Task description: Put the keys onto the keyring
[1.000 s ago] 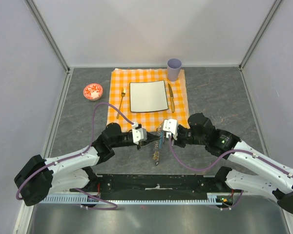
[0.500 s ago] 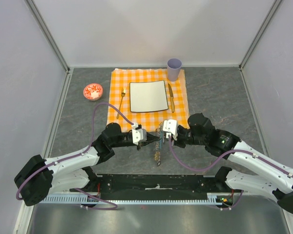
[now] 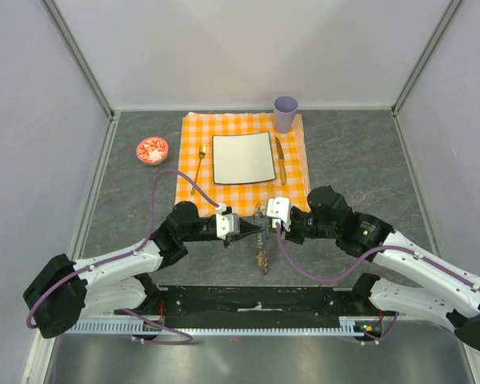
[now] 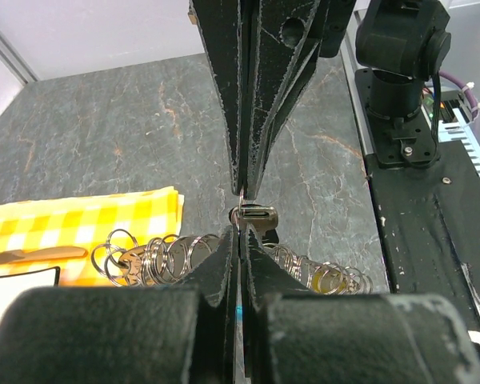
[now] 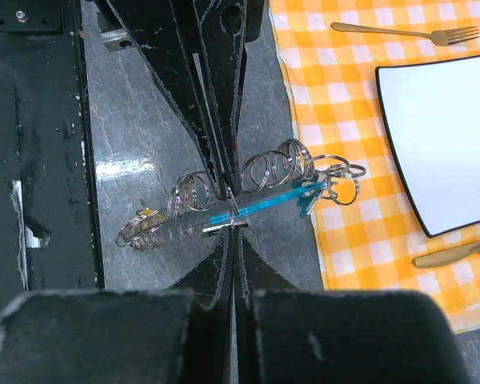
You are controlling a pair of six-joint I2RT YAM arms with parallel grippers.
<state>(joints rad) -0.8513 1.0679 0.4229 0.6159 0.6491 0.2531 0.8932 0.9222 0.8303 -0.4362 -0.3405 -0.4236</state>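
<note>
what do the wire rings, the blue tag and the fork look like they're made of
Wire rings: thin silvery metal, polished, going by the bright glints along each loop.
Blue tag: glossy turquoise, probably plastic, though the look leaves that open.
Fork: gold-coloured metal with a soft sheen; plated or solid cannot be told.

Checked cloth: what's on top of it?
White plate, gold fork left of it, gold knife right, purple cup at far corner. Near cloth edge partly hidden by left hand and right hand.
</note>
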